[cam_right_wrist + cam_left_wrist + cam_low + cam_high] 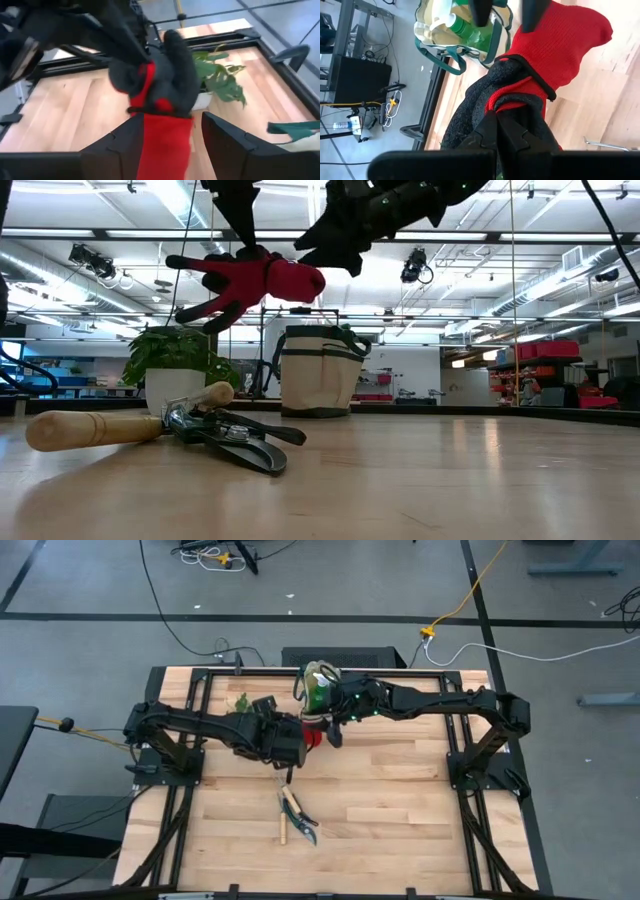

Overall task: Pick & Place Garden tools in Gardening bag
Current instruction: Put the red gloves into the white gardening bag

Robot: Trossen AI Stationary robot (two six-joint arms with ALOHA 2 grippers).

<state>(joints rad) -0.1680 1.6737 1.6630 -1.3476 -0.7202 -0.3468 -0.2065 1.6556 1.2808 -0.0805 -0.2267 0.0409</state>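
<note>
The red-and-black glove (262, 280) hangs in the air in front of the beige gardening bag (318, 370), which stands on the far side of the table. My left gripper (496, 119) is shut on the glove's black part. My right gripper (170, 121) is open, and its fingers stand on either side of the red cuff (161, 142). Whether they touch the cuff I cannot tell. The wooden-handled rake (100, 426) and the dark-handled shears (235, 442) lie on the table nearer the front. Something green (466, 29) shows inside the bag. My left gripper pinches the glove's black palm-and-finger part (492, 102) between its two shut fingers. It comes from above, as the low view shows. The glove is lifted clear of the table and lies about level, with its black fingers (200, 305) toward the plant and its red cuff (305, 280) toward my right gripper.
A potted leafy plant (180, 365) stands to the left of the bag at the far side. The rake (283, 827) and shears (300, 812) lie at the table's middle front. Bare wood lies to the right of them (400, 810).
</note>
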